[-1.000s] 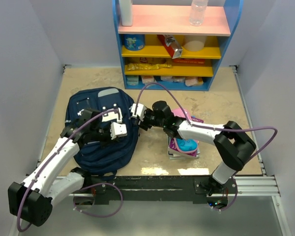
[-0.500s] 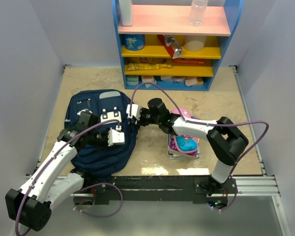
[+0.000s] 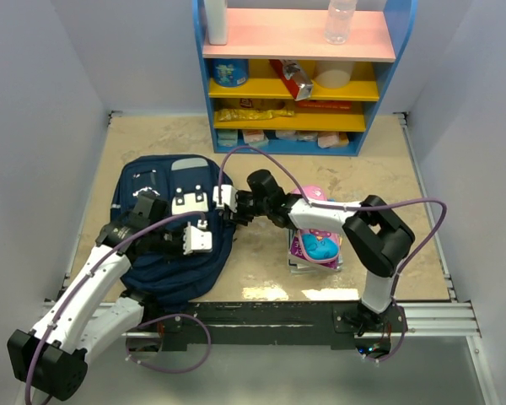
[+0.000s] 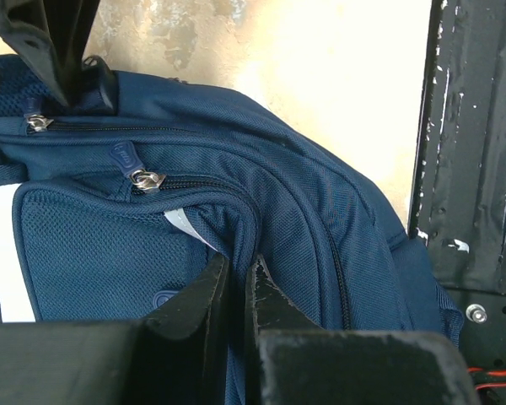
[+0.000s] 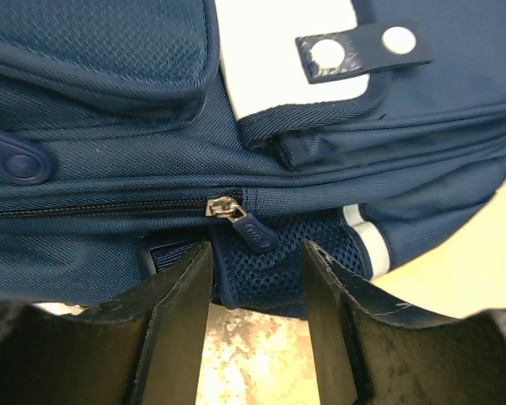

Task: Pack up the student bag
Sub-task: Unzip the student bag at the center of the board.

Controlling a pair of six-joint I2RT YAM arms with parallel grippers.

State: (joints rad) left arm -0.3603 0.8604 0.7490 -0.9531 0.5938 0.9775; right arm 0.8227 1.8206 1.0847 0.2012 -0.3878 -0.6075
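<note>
Between the parted fingers of the right gripper (image 5: 257, 253) hangs a navy zipper pull (image 5: 253, 233), touching neither finger. Its metal slider (image 5: 222, 207) sits just above the finger gap on a closed zip, and a patch of navy mesh (image 5: 274, 274) fills the gap behind the pull. This gripper is open and holds nothing. Further ahead of its tips, the bag's white panel (image 5: 270, 42) carries a navy tab with two white snaps (image 5: 363, 46).

Both grippers are at the student bag (image 3: 148, 181), which lies flat on the tan tabletop (image 3: 363, 160). The right gripper meets the bag's right edge, and the left gripper (image 4: 239, 268) comes in over its front face.

The left gripper's black fingers are pressed nearly together, pinching a curved seam fold of the bag's navy fabric. Ahead of those tips and slightly to their left, a silver zipper slider (image 4: 148, 180) closes a front pocket. A second slider (image 4: 38, 124) lies further out on the next zip. To the right of this gripper, past the bag's rounded side, runs the black base rail (image 4: 476, 169).

Behind the right gripper, under its forearm, sits a small pile of pink and blue items (image 3: 319, 246).
</note>
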